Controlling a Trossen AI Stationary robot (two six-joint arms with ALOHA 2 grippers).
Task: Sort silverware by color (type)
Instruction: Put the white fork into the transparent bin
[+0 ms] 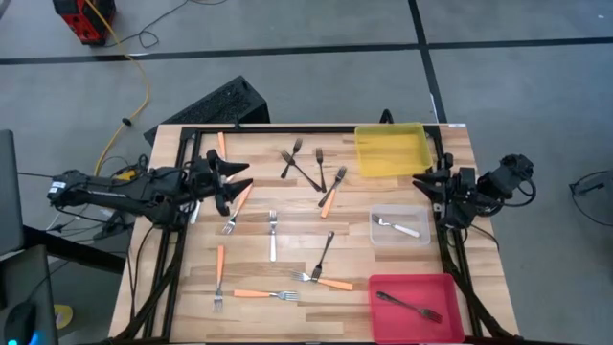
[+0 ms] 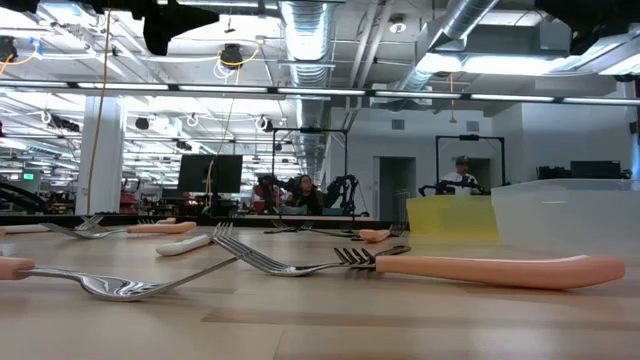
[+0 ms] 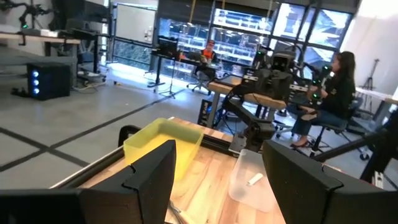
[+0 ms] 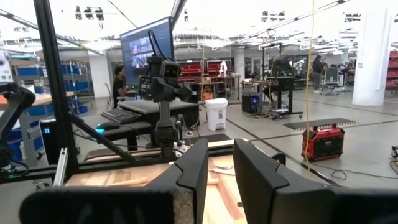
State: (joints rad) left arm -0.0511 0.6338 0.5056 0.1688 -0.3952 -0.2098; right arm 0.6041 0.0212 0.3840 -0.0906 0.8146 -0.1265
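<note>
Left gripper open and empty above an orange-handled fork, right gripper parked narrowly apart between yellow bin and clear bin; probably between picks, next needing descent onto that handle.

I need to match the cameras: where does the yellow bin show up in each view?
High view: yellow bin at the table's far edge, right of centre.
Low view: yellow bin in the background right, beside the clear bin.
Left wrist view: yellow bin just past the left pincer, clear bin next to it.
Right wrist view: not visible.
Shared landmark: the clear bin.
</note>
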